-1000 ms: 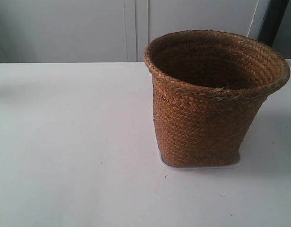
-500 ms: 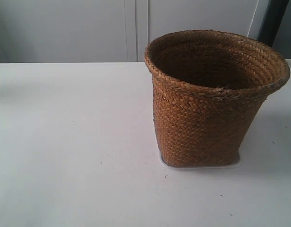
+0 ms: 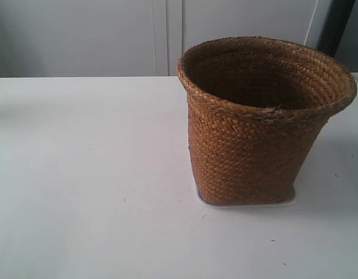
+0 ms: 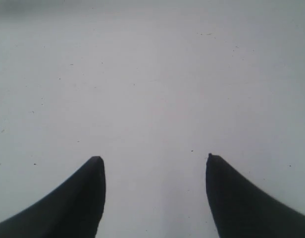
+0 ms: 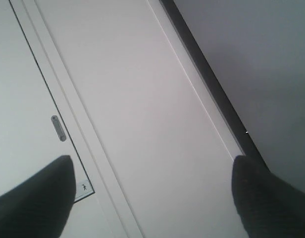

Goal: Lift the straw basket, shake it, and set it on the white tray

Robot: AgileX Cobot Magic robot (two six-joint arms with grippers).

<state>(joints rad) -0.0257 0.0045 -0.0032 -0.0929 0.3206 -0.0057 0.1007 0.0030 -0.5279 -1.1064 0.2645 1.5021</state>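
Note:
The golden-brown woven straw basket [image 3: 257, 125] stands upright at the exterior view's right, its squarish base resting on the thin white tray [image 3: 286, 200], whose rim peeks out under it. No arm or gripper shows in the exterior view. In the left wrist view my left gripper [image 4: 152, 161] is open, its dark fingers [image 4: 83, 198] wide apart above bare white tabletop, nothing between them. In the right wrist view my right gripper [image 5: 152, 163] is open too, facing white cabinet doors, with neither basket nor tray in sight.
The white tabletop [image 3: 80, 174] stretches to the exterior view's left of the basket. White cabinet doors [image 3: 109, 35] stand behind the table. The right wrist view shows a door panel [image 5: 142, 109] with a small keyhole plate [image 5: 58, 128] and a dark edge strip [image 5: 212, 79].

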